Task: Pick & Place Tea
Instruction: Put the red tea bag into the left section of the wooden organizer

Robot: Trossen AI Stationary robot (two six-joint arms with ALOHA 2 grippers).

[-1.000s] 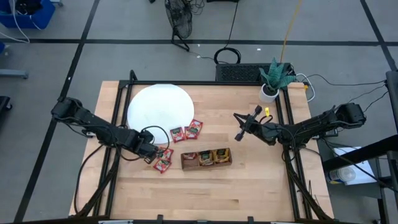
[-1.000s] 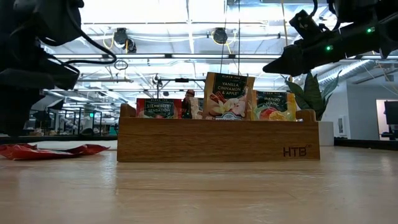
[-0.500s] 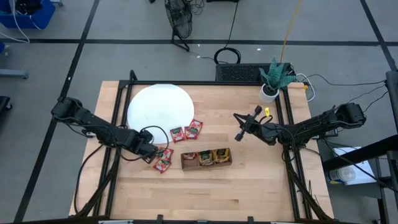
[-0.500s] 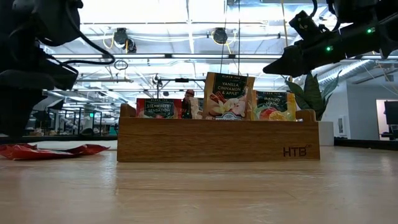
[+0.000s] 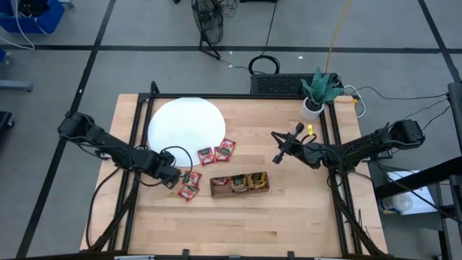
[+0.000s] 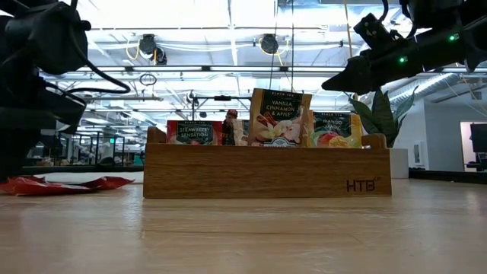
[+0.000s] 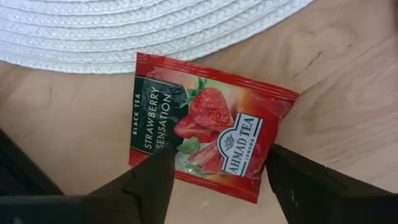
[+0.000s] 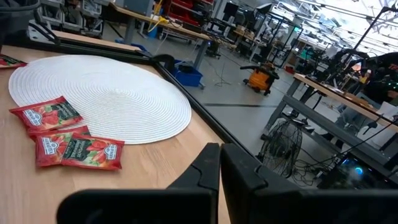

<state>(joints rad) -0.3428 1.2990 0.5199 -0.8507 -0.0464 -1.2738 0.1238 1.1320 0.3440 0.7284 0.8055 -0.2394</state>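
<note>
Left gripper (image 7: 214, 186) stood wide open, empty, straddling a red strawberry sachet (image 7: 208, 123) — better centred and pressed flat before closing.

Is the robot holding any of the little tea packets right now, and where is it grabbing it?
No. The left gripper is open over a red strawberry sachet lying on the table, its fingers either side. The right gripper is shut and empty.

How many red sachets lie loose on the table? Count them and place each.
5 red sachets: three close together at the disc's edge; two left of the tray, by the open left gripper. Others may hide beneath.
</note>
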